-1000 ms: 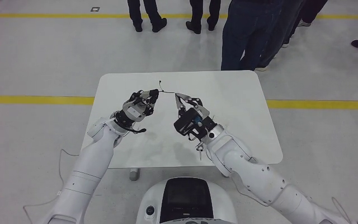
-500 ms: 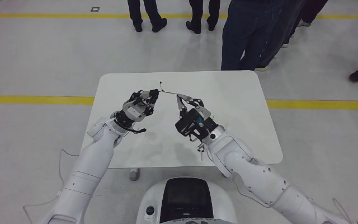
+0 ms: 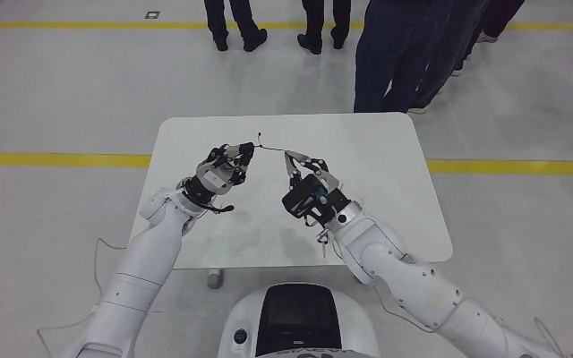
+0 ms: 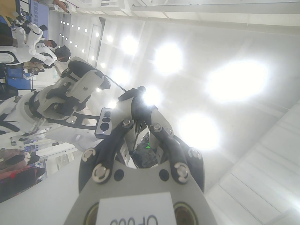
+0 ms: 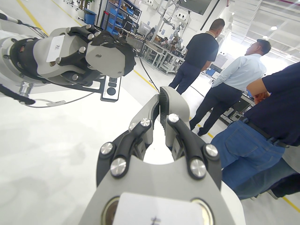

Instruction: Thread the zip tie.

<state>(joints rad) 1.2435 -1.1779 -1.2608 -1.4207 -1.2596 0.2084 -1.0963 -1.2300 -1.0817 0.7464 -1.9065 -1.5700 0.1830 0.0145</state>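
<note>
From the top view, the zip tie (image 3: 271, 145) ran as a thin black strand above the far part of the surface (image 3: 376, 179), spanning from the left pincer (image 3: 243, 152) to the right pincer (image 3: 288, 156). Threading it well likely called for firm grips and a small, straight feed of tip into head. In the left wrist view, the left pincer (image 4: 140, 104) was pressed together on the zip tie (image 4: 116, 84). In the right wrist view, the right pincer (image 5: 160, 97) pinched the other end of the zip tie (image 5: 147, 73).

Smooth matt table (image 3: 376, 179); black plastic zip tie (image 5: 150, 79).
</note>
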